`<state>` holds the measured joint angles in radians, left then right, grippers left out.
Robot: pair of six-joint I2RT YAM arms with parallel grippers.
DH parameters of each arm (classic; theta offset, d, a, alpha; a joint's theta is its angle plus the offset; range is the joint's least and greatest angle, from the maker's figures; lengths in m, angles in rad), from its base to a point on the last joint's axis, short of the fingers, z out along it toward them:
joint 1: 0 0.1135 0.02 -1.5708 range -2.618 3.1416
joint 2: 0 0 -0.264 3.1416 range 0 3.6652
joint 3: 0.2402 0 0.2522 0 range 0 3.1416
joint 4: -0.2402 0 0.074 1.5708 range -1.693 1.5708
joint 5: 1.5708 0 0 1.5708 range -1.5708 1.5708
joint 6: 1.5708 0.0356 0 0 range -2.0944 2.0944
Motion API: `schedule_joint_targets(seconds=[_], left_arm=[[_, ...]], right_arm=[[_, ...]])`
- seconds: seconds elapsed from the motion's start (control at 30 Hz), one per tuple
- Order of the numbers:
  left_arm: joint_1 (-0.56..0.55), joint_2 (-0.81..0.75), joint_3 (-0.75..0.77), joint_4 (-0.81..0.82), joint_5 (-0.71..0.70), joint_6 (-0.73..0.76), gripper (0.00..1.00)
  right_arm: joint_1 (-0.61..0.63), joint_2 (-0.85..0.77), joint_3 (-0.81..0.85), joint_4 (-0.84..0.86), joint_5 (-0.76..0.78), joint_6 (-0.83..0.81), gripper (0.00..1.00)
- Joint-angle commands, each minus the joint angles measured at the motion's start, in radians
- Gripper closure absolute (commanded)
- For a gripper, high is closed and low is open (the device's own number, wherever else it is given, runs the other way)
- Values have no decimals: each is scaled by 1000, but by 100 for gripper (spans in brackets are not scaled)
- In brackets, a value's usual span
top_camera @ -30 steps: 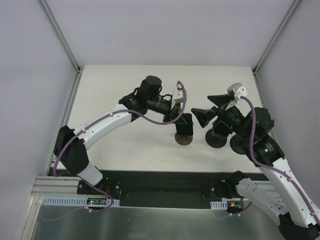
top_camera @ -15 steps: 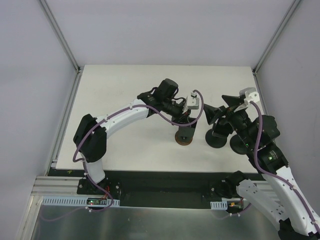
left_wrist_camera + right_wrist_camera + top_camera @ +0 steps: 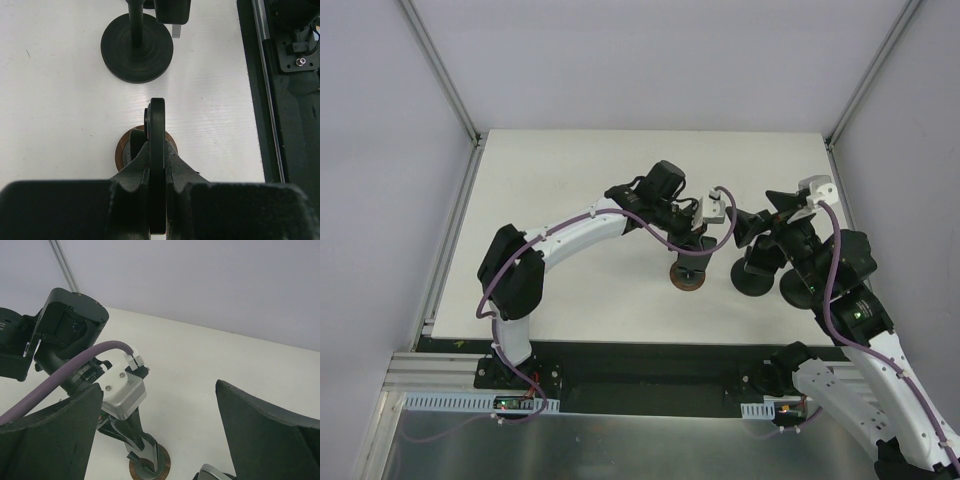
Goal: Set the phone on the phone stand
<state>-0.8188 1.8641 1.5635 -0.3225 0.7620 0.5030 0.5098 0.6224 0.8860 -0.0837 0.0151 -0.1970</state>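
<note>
My left gripper (image 3: 697, 240) is shut on a thin black phone (image 3: 691, 260), held on edge with its lower end over a brown-rimmed round base (image 3: 688, 280). In the left wrist view the phone (image 3: 157, 135) stands edge-on between the jaws, with the brown base (image 3: 124, 150) right below it. A black stand with a round foot and upright post (image 3: 137, 47) stands just beyond; it also shows in the top view (image 3: 752, 280). My right gripper (image 3: 760, 212) is open and empty above that black stand. In the right wrist view (image 3: 159, 390) it looks level across the table, with the phone (image 3: 153, 454) low in view.
The white table (image 3: 570, 180) ends at a black strip along its near edge (image 3: 640, 360). Grey enclosure walls and metal posts (image 3: 445, 75) close the back and sides. The two arms are close together at mid-table.
My left arm has reached further right and turned its wrist, bringing the phone on edge down over the brown base. My right gripper has shifted slightly right.
</note>
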Motion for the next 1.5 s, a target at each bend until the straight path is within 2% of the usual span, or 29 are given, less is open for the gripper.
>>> schedule_joint_targets(seconds=[0.0, 0.3, 0.33, 0.4, 0.43, 0.6, 0.73, 0.77, 0.8, 0.87, 0.9, 0.97, 1.0, 1.03, 1.3, 1.47], left_arm=[[-8, -2, 35, 13, -4, 35, 100], [-23, -23, -20, 16, -55, 52, 100], [-23, -25, -26, 16, -61, 48, 98], [-22, -26, -29, 17, -63, 37, 89], [-22, -28, -34, 19, -64, 32, 77], [-22, -43, -62, 42, -90, 6, 63], [-19, -72, -89, 85, -96, -17, 56], [-17, -77, -92, 91, -99, -29, 45], [-16, -83, -98, 98, -101, -35, 38], [-13, -106, -108, 124, -99, -63, 33], [-7, -114, -115, 134, -90, -72, 24], [-6, -144, -125, 152, -98, -96, 15], [-5, -157, -134, 157, -102, -103, 6], [-5, -183, -143, 161, -110, -106, 1], [4, -356, -255, 243, -153, -190, 1], [4, -499, -302, 281, -219, -266, 1]], right_arm=[[-11, -1, 4, 61, 5, -7, 3], [-22, -9, -1, 65, -6, 5, 3], [-24, -7, -1, 65, -6, 5, 4], [-27, -7, -2, 65, -6, 7, 4], [-28, -10, -2, 65, -6, 7, 3], [-31, -7, -2, 67, -44, 11, 3], [-34, -4, -1, 68, -52, 13, 3], [-34, -4, -1, 68, -53, 13, 3], [-36, -4, -1, 70, -53, 13, 3], [-37, -7, -1, 68, -55, 14, 3], [-37, -9, -1, 68, -53, 16, 3], [-37, -10, -1, 67, -52, 16, 4], [-37, -9, -1, 65, -47, 16, 3], [-37, -9, 1, 65, -37, 16, 3], [-39, -24, 11, 30, 52, 22, 3], [-37, -41, 48, -34, 203, 44, 3]])
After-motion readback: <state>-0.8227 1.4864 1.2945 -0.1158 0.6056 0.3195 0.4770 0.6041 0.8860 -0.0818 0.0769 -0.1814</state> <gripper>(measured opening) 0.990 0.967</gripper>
